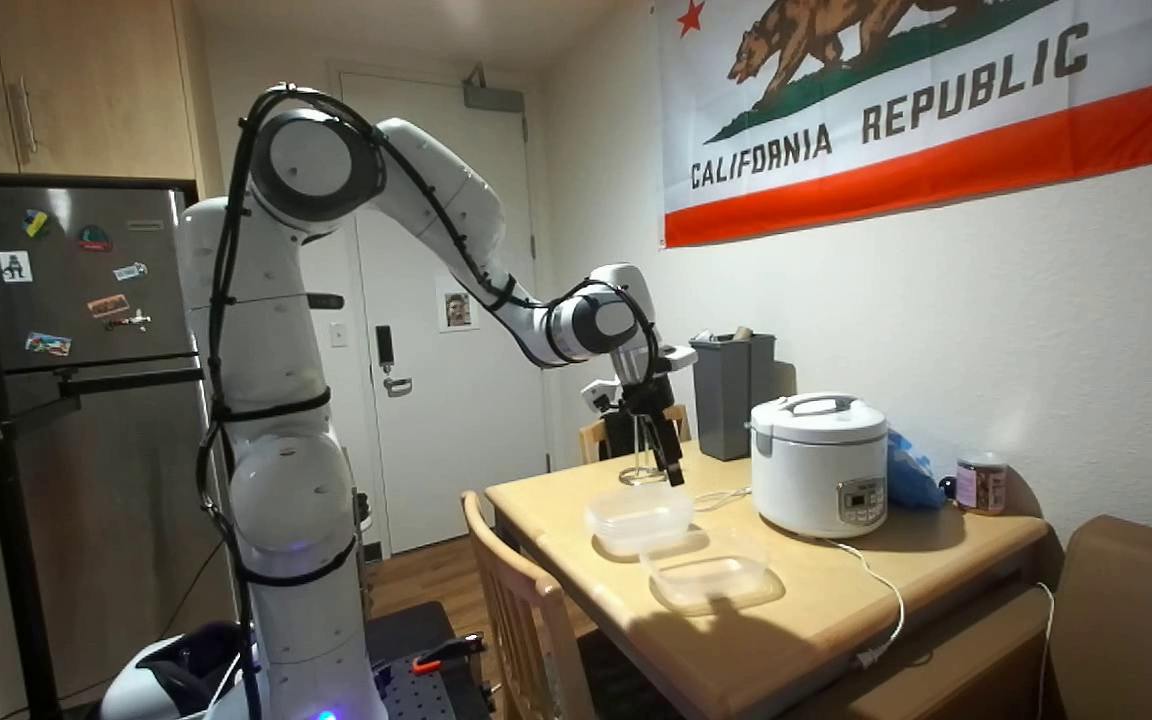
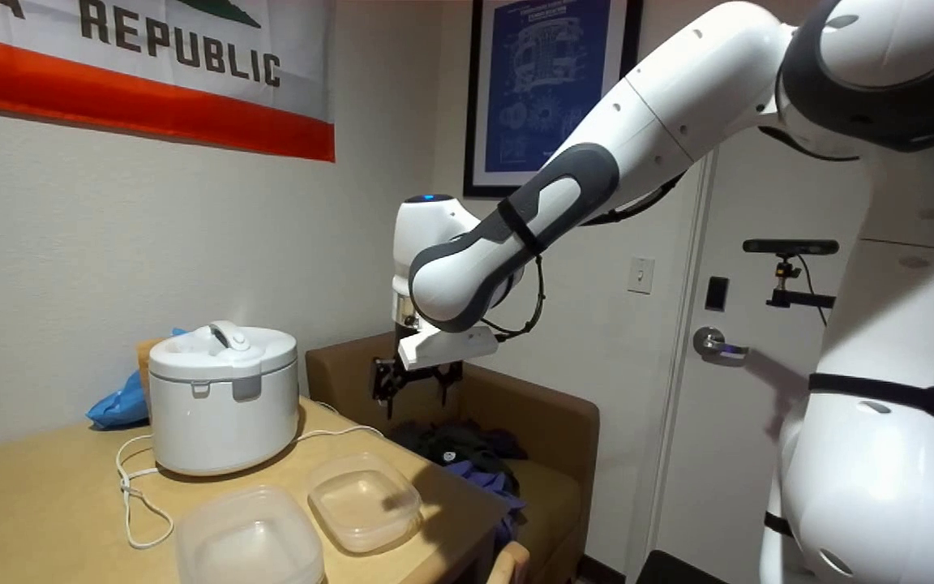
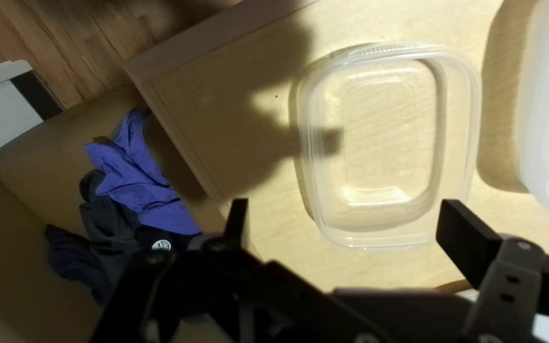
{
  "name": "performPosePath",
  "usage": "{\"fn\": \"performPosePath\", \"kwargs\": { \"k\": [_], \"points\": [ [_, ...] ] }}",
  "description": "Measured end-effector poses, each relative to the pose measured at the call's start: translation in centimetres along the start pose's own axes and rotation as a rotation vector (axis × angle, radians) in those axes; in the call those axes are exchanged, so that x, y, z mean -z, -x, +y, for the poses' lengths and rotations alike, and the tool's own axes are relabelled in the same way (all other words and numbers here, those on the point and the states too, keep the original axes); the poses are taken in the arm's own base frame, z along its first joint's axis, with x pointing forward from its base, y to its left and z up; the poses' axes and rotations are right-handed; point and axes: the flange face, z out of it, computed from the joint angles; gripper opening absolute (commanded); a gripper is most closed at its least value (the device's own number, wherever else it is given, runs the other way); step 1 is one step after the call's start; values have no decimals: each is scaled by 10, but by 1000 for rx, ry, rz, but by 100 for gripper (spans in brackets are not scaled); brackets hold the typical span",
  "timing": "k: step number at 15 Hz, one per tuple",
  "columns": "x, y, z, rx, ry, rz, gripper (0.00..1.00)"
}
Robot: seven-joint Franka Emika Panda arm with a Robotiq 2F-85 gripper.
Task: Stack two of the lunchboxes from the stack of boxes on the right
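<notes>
In an exterior view, left of a white domed rice cooker (image 1: 816, 470): a nested stack of translucent whitish plastic lunchboxes (image 1: 641, 528); the black end effector (image 3: 343, 204), spread wide in the wrist view, holding nothing; one matching lunchbox (image 1: 708, 580); a tall grey bin (image 1: 723, 400), contents unclear. Above the cooker, a red-and-white flag (image 1: 936, 130) reads "CALIFORNIA REPUBLIC".

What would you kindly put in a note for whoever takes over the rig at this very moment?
Gripper: open, holding nothing, raised above the table.
Where: a lone box is on the table; the stack is beside it, with bare wood between. How many boxes the stack holds, I can't tell.
Done: one box is apart from the stack.
Left: the stacking, as no second box shows in the lone box. Probably next, lift one from the stack and nest it there.
</notes>
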Motion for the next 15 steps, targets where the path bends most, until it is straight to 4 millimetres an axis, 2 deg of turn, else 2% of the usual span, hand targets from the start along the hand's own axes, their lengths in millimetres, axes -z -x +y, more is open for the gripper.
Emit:
{"fn": "performPosePath", "kwargs": {
  "k": [5, 7, 12, 15],
  "points": [
    [26, 14, -48, 68, -13, 24, 100],
    [28, 16, -54, 80, -15, 27, 100],
    [27, 17, -54, 83, -13, 23, 100],
    [20, 17, -65, 128, -21, 23, 100]
  ]
}}
